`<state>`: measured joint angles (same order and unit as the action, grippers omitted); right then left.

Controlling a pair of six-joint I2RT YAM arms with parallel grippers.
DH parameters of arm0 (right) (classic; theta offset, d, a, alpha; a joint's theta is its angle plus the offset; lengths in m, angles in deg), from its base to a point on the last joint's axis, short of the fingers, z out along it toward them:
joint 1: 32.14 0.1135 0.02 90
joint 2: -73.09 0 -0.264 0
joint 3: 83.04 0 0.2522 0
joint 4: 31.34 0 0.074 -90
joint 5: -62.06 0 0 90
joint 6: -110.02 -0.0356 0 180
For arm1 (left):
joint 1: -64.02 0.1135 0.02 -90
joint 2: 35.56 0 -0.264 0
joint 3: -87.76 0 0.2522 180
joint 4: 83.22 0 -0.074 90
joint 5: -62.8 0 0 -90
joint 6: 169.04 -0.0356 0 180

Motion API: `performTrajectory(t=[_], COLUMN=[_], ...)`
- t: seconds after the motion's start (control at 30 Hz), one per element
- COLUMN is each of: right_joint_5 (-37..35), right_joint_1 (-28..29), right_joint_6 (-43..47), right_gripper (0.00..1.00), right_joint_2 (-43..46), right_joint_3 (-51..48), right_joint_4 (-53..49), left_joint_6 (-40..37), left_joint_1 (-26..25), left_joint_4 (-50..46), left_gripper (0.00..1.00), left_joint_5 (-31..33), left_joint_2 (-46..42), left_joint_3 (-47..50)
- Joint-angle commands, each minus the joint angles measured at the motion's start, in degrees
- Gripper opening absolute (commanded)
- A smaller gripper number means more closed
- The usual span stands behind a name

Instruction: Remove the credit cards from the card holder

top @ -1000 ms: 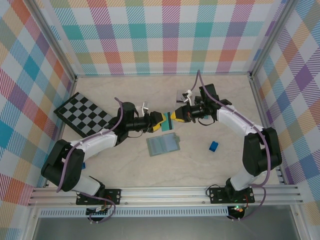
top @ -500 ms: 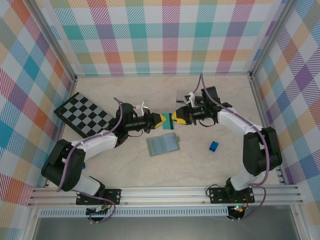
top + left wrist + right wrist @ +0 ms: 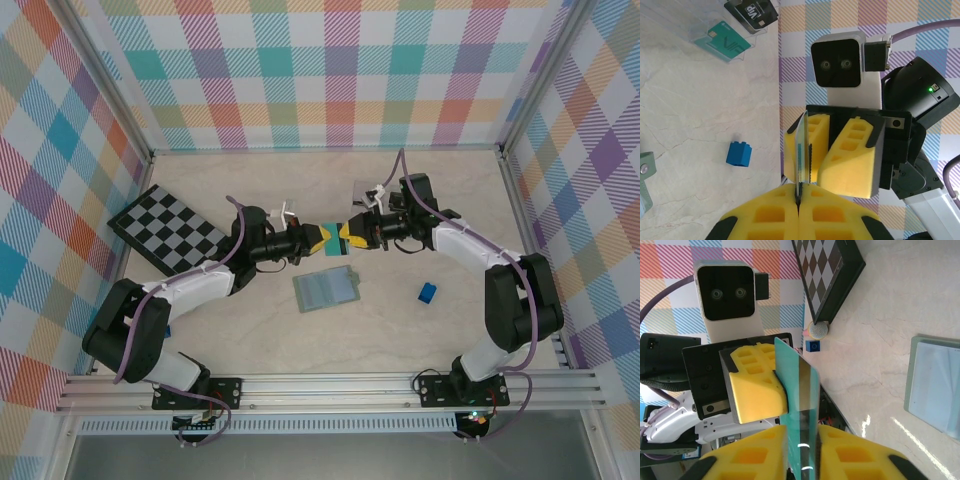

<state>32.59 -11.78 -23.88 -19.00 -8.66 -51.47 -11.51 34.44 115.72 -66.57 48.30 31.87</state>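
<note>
A teal-green credit card (image 3: pixel 335 236) with a dark stripe hangs in the air between the two grippers. My left gripper (image 3: pixel 318 238) is shut on one end of it; in the left wrist view the card (image 3: pixel 801 150) stands edge-on out of the closed yellow pads (image 3: pixel 800 192). My right gripper (image 3: pixel 352 235) is open, its fingers (image 3: pixel 745 455) on either side of the card's other end (image 3: pixel 797 385). The sage card holder (image 3: pixel 325 290) lies open on the table below, paler inside up. A teal card (image 3: pixel 729 44) and a dark card (image 3: pixel 751 14) lie in the clear tray (image 3: pixel 362 190).
A bright-blue block (image 3: pixel 428 291) sits on the table right of the card holder. A checkerboard (image 3: pixel 165 228) lies at the left. Metal frame rails and plaid walls bound the table on all sides.
The right gripper has opened a little and stayed about where it was. The teal card between them has shifted slightly left and toward the back. The card holder has not moved.
</note>
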Motion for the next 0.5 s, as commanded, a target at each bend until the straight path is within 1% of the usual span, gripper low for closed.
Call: performTrajectory(t=[0.0,0.1,0.13,0.17,0.2,0.23,0.27,0.37,0.4,0.47], right_joint_5=[1.9,1.1,0.5,-0.5,-1.9,-3.7,-5.6,-14.6,-19.1,-26.8], right_joint_1=[0.7,0.8,0.7,0.7,0.7,0.7,0.7,0.6,0.6,0.4], right_joint_6=[-0.2,0.6,1.7,3.5,6.1,8.9,11.8,22.9,27.7,34.2], right_gripper=[0.14,0.05,0.0,0.0,0.0,0.0,0.0,0.0,0.0,0.0], right_joint_2=[-0.1,0.1,0.2,0.2,0.4,0.5,0.5,0.5,0.5,0.8], right_joint_3=[-0.2,-0.2,0.3,1.0,2.1,3.4,4.8,10.3,12.7,15.7], right_joint_4=[2.6,2.3,1.4,-0.6,-3.5,-6.5,-9.7,-20.6,-24.7,-28.9], left_joint_6=[0.3,-0.6,-1.1,-1.9,-3.1,-4.6,-5.8,-10.9,-13.0,-16.5], left_joint_1=[-0.5,-0.5,-0.5,-0.4,-0.3,-0.2,0.0,0.1,0.1,0.1], left_joint_4=[-0.9,-5.1,-7.4,-9.9,-13.4,-17.3,-21.0,-33.8,-39.5,-47.6], left_gripper=[0.0,0.01,0.07,0.14,0.23,0.35,0.4,0.59,0.63,0.72], left_joint_5=[2.0,4.0,4.9,5.7,6.9,8.3,9.7,15.0,17.1,21.0], left_joint_2=[-0.5,-1.5,-1.9,-2.4,-3.0,-3.9,-4.6,-7.0,-7.6,-8.6], left_joint_3=[0.2,0.2,0.0,-0.3,-0.7,-1.2,-1.6,-4.0,-5.5,-7.9])
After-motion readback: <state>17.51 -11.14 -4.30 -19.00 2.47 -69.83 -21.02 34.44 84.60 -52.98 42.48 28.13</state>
